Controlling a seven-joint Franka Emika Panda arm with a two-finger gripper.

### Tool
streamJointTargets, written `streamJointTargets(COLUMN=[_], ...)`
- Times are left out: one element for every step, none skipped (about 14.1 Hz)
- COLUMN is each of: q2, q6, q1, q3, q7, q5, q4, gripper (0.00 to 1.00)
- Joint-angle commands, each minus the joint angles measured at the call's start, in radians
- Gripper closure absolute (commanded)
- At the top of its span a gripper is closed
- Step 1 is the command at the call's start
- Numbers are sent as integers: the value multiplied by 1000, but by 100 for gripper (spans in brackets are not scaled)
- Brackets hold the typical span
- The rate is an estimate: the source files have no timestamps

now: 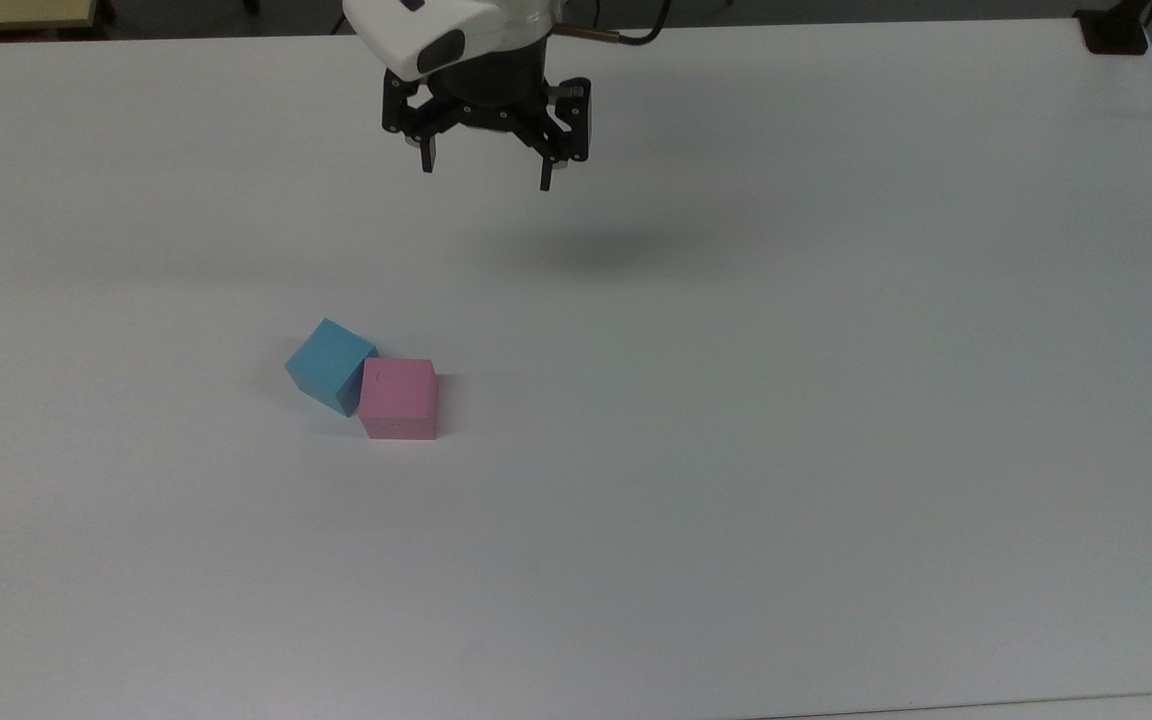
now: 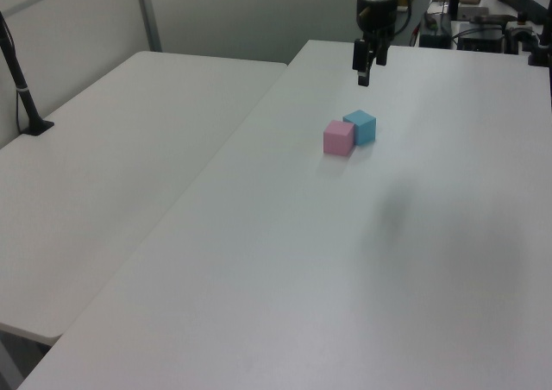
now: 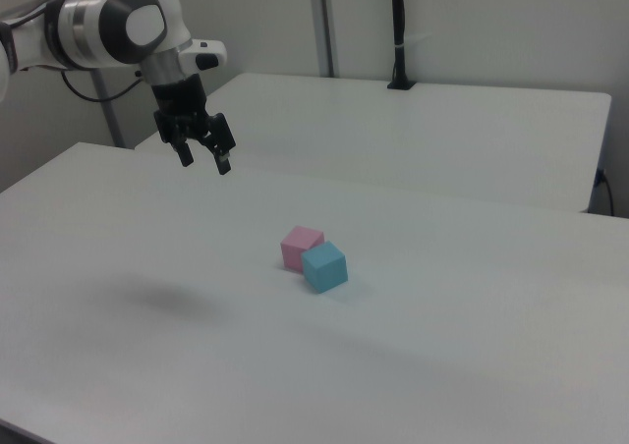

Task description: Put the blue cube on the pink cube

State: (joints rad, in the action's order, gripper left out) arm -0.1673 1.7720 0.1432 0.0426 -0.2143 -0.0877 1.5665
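Approach step: claw [image 1: 486,172] is hanging high at top-view upper centre, fingers apart, empty. Blue cube [image 1: 330,365] is touching pink cube [image 1: 399,398] on the surface [image 1: 836,450]; next, descending squarely over blue.

Glossy white arm [image 3: 108,22] with a black two-fingered tool [image 1: 486,172].

no readable text anywhere; the pink cube [image 1: 398,398] bears a tiny dark mark, illegible
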Motion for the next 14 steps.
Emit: streamJointTargets(q2=[25, 25, 25, 25, 25, 25, 25, 25, 23, 22, 20, 14, 8, 5], q6=[-8, -8, -8, -8, -8, -8, -8, -8, -8, -8, -2, 6, 9, 23], q1=[-4, -4, -4, -2, -4, -4, -4, -7, -10, -13, -20, -39, -57, -80], q3=[5, 5, 5, 5, 5, 5, 5, 5, 5, 11, 13, 13, 13, 13], q7=[-2, 0, -2, 0, 0, 0, 0, 3, 7, 10, 10, 12, 12, 12], q5=[19, 19, 19, 19, 17, 19, 17, 19, 19, 19, 19, 19, 19, 20], q4=[35, 35, 35, 35, 35, 35, 35, 35, 35, 35, 35, 35, 35, 35], gripper=[0, 0, 0, 0, 0, 0, 0, 0, 0, 0, 0, 0, 0, 0])
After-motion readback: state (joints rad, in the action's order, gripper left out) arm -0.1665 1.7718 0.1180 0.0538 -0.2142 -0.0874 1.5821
